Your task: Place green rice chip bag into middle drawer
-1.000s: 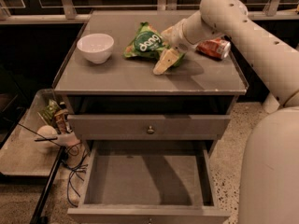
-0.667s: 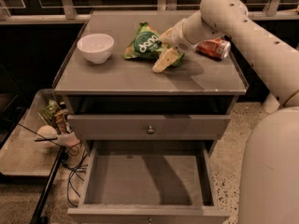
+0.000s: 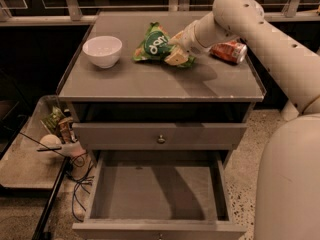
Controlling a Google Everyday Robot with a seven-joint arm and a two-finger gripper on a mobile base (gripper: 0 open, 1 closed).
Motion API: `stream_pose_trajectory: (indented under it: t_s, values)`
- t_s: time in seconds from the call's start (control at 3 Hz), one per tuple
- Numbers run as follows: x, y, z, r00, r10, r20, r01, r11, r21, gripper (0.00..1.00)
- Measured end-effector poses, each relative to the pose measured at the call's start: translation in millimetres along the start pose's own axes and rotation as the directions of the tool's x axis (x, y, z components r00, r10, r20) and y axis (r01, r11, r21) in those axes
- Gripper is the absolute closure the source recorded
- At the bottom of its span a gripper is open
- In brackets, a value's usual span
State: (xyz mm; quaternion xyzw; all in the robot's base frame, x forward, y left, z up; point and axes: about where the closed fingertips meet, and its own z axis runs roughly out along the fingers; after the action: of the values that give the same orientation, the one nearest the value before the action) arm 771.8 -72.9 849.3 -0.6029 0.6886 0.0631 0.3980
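The green rice chip bag lies on the cabinet top, near the middle, with its dark green round logo facing up. My gripper reaches in from the right and rests on the bag's right part, covering that edge. The middle drawer is pulled open low at the front, and its grey floor is bare. It lies well below and in front of the bag.
A white bowl stands on the left of the cabinet top. An orange-red soda can lies on its side behind my arm. A closed drawer front with a knob sits above the open drawer. Clutter and cables lie on the floor at left.
My gripper has barely moved and is still over the bag's right part. The bag, bowl and can have not moved.
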Motion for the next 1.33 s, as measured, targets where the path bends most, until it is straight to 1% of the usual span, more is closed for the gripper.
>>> stream_pose_trajectory:
  t_s: [0.33,0.67,1.0,1.33]
  values:
    - [-0.2,2.6,2.0,1.000,-0.001,0.005,0.001,0.9999,-0.015,1.00]
    - [2.2,10.4,-12.1,1.000,-0.002,0.016,0.002,0.9992,-0.041,1.00]
    - [8.1,22.2,-39.4,1.000,0.004,0.023,-0.003,0.9986,-0.052,1.00]
    - [12.5,41.7,-75.4,0.999,0.010,0.048,-0.008,0.9986,-0.052,1.00]
